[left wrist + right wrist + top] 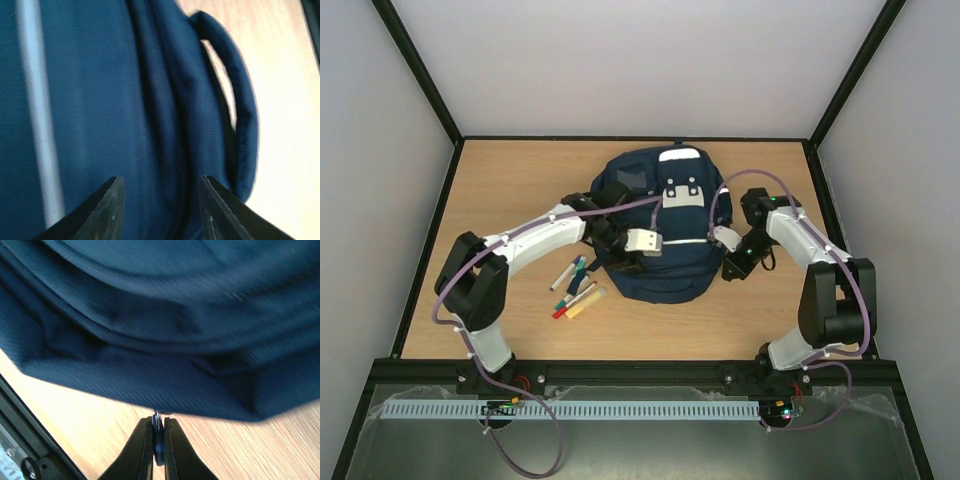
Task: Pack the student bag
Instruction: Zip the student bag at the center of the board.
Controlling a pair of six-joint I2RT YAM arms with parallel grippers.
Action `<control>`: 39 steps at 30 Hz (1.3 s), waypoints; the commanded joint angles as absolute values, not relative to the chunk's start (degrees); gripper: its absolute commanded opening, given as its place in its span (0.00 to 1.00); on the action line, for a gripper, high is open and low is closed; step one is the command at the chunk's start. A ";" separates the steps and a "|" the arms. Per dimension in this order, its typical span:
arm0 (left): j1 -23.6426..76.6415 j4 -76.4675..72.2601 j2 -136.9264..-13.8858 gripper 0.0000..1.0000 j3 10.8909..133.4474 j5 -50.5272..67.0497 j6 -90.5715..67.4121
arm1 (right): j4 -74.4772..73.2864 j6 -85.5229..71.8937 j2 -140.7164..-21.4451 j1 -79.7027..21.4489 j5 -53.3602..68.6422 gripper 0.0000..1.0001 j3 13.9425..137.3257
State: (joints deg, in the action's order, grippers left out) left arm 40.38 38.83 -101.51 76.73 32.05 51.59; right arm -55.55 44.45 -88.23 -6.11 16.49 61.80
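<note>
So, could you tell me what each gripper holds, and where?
The right gripper pinches a small pull tab at the edge of the navy blue fabric backpack; the left gripper, jaws apart, holds nothing.

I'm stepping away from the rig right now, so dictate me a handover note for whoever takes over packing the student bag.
Left gripper: open, over the student bag fabric, holding nothing.
Right gripper: shut on what looks like a zip pull at the bag's edge.
Bag lies mid-table; pens lie loose on the table left of it.
Done: nothing visibly packed. Left: likely open a zip, load the pens.
</note>
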 commanded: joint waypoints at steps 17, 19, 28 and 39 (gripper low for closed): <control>45.78 17.02 -103.11 0.56 76.23 43.05 26.93 | -59.37 36.51 -93.98 -15.98 26.27 0.01 67.03; 47.08 16.88 -104.39 0.56 76.11 41.51 27.06 | -59.20 36.19 -93.81 -15.91 27.03 0.01 66.69; 47.76 12.70 -108.44 0.47 74.71 38.15 24.21 | -57.89 34.84 -93.97 -15.98 29.27 0.01 64.94; 47.67 14.42 -109.60 0.02 74.69 37.68 25.37 | -61.94 39.27 -97.79 -10.22 27.49 0.01 67.96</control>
